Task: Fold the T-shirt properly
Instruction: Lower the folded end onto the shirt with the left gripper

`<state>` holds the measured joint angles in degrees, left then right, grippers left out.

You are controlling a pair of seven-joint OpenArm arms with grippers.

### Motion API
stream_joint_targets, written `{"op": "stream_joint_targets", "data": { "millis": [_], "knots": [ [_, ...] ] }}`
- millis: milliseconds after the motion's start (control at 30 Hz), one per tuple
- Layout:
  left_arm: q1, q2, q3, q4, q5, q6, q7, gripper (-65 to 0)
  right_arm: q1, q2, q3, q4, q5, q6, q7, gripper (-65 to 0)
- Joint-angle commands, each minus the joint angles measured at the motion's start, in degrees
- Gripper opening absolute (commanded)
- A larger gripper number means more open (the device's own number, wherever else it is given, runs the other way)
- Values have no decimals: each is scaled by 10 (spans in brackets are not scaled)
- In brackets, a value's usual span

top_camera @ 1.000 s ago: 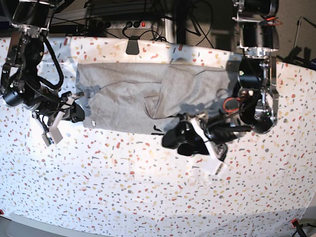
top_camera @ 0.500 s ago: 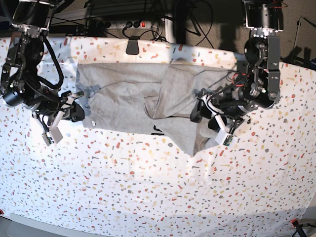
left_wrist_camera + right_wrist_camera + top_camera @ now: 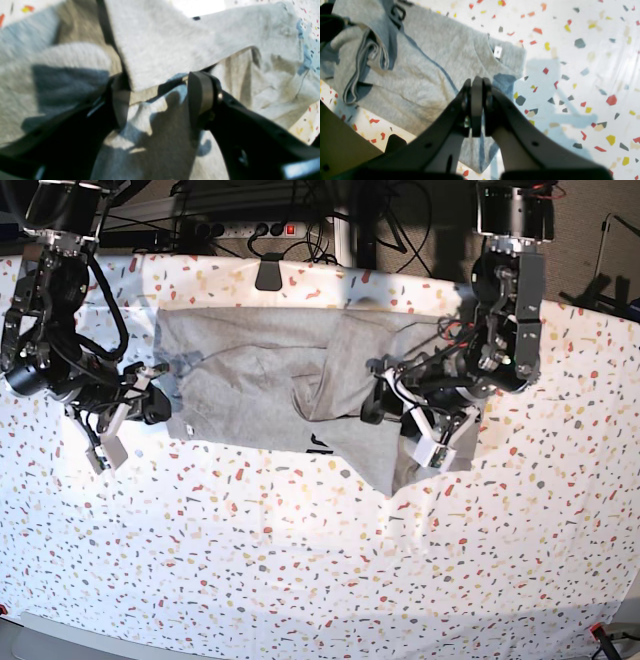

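Lying partly folded across the speckled white bench (image 3: 300, 560), the heather-grey cotton T-shirt (image 3: 260, 380) awaits another fold. The left gripper (image 3: 160, 97) hovers over its bunched end, jaws wide apart, holding nothing; it likely must close on an edge next. The right gripper (image 3: 477, 100) has its jaws closed, empty. No containers are visible.

The black two-fingered right gripper (image 3: 477, 86) is hovering with its jaws pressed together, holding nothing, over the edge of the heather-grey cotton T-shirt (image 3: 425, 65). The shirt is lying rumpled on the white tablecloth speckled with red, yellow and grey flecks (image 3: 582, 50), showing a small white label (image 3: 497, 52) near its hem.
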<state>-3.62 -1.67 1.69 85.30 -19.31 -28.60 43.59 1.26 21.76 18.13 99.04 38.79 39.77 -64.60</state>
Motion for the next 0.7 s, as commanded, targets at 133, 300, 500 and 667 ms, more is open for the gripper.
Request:
{"op": "stream_joint_targets", "data": {
  "millis": [133, 300, 500, 667],
  "knots": [
    [-35, -1, 38, 10, -80, 1, -37, -298, 9, 9, 4, 10, 9, 2, 14, -650],
    [-70, 1, 111, 9, -84, 19, -69, -298, 9, 9, 4, 10, 9, 2, 11, -650],
    [-115, 24, 137, 9, -82, 41, -73, -298, 9, 9, 4, 10, 9, 2, 11, -650],
    [-150, 27, 136, 9, -28, 83, -13, -298, 9, 10, 4, 10, 9, 2, 11, -650]
  ]
}}
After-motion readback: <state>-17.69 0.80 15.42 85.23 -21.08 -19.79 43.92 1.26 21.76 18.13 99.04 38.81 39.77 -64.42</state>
